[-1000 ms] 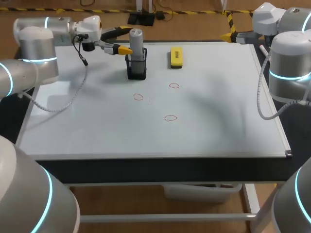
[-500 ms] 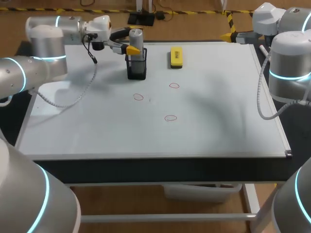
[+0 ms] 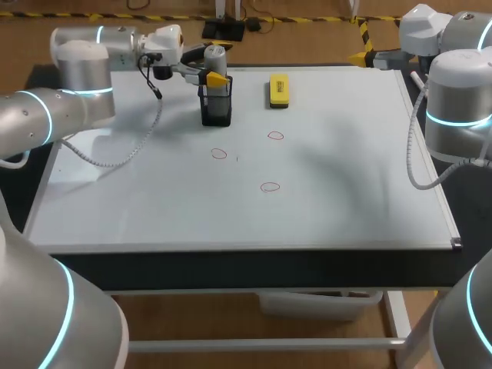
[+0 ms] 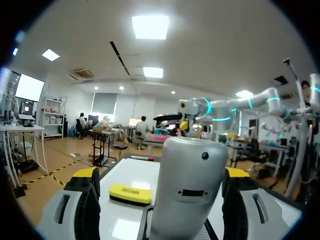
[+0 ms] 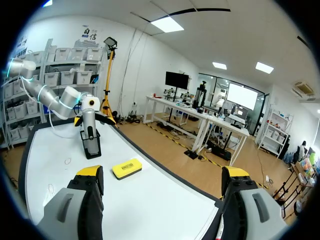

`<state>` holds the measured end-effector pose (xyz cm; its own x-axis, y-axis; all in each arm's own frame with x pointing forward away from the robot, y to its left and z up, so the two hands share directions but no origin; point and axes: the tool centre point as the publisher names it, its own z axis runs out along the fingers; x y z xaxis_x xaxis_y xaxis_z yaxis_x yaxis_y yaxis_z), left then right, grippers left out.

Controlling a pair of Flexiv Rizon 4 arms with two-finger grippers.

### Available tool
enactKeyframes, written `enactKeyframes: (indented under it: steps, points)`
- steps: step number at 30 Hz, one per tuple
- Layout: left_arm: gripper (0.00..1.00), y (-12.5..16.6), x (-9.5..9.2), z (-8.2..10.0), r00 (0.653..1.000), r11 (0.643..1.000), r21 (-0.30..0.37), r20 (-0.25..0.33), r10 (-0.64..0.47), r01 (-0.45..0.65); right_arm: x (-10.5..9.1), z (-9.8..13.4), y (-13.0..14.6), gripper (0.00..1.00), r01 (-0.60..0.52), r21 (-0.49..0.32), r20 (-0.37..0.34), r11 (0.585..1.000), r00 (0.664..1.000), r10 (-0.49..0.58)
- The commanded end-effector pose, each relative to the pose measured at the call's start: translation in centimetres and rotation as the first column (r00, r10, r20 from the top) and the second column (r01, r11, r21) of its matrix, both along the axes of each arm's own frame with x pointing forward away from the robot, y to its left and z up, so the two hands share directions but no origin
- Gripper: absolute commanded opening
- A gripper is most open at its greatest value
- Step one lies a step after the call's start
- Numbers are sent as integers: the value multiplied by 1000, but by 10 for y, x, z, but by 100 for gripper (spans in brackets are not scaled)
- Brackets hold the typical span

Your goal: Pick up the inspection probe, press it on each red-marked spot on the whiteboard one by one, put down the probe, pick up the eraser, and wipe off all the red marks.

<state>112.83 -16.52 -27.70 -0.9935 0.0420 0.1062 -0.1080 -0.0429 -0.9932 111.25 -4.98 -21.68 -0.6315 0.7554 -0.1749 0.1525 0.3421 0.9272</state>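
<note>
Left pincer (image 4: 161,176) wide around smooth, rounded silver-grey cylindrical probe (image 4: 190,170).

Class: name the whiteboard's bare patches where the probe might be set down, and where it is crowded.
Free: between red marks and the whiteboard's near edge; right of the eraser. Crowded: far edge, left end effector flanking probe in holder.

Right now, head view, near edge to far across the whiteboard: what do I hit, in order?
Nearest red mark → left red mark → right red mark → black holder with the inspection probe standing in it. The yellow eraser overlaps the holder in depth, so it is left out.
</note>
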Motion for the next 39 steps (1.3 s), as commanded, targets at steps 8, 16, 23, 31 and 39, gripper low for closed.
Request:
enactKeyframes:
  steps: [8,16,23,31,39]
  points:
    - [100,-2,3,-1,1000,1000,-2,-6,2,-2,1,0,0,100,-1,-1,-1,1000,1000,1]
    - [38,-1,0,-1,1000,1000,0,-8,-10,10,1,0,0,100,-1,-1,-1,1000,1000,1]
    - [0,0,-2,-1,1000,1000,3,-4,-18,18,1,0,0,100,-1,-1,-1,1000,1000,1]
    - [0,3,-8,4,1000,1000,0,9,-19,19,1,0,0,100,-1,-1,-1,1000,1000,1]
    - [0,8,-16,19,999,1000,-14,39,-9,10,1,0,0,100,-1,-1,-1,1000,1000,1]
